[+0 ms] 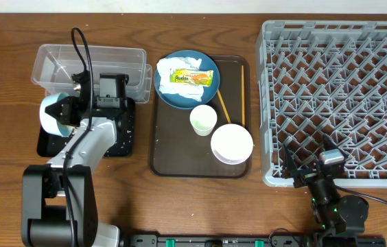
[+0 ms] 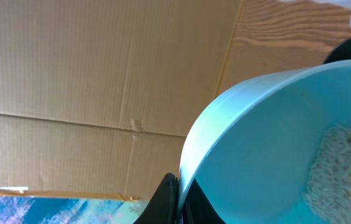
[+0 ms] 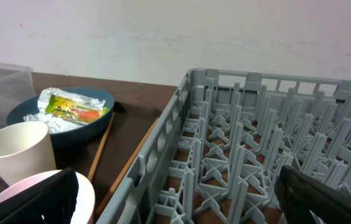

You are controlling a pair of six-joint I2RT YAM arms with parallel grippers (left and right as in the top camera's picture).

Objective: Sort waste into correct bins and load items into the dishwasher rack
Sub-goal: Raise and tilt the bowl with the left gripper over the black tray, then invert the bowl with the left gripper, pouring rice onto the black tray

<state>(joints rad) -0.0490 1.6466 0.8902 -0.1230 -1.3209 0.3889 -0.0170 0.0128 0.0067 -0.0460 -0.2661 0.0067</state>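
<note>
My left gripper (image 1: 77,110) is shut on the rim of the light blue bowl (image 1: 56,113). It holds the bowl tipped on its side over the black tray (image 1: 121,140). The left wrist view shows the fingers (image 2: 178,199) pinching the rim and whitish rice (image 2: 343,168) inside the bowl. The clear tub (image 1: 90,65) stands behind. The dark blue plate (image 1: 180,96) holds white tissue (image 1: 169,68) and the snack wrapper (image 1: 192,77). The pale cup (image 1: 203,120), white bowl (image 1: 232,143) and chopsticks (image 1: 224,106) lie nearby. My right gripper (image 1: 310,175) is open and empty at the front left corner of the grey rack (image 1: 344,96).
The plate, cup, white bowl and chopsticks rest on a brown serving tray (image 1: 180,158) between the bins and the rack. The right wrist view shows the rack wall (image 3: 163,149), the cup (image 3: 17,158), the plate (image 3: 70,124) and a white wall behind.
</note>
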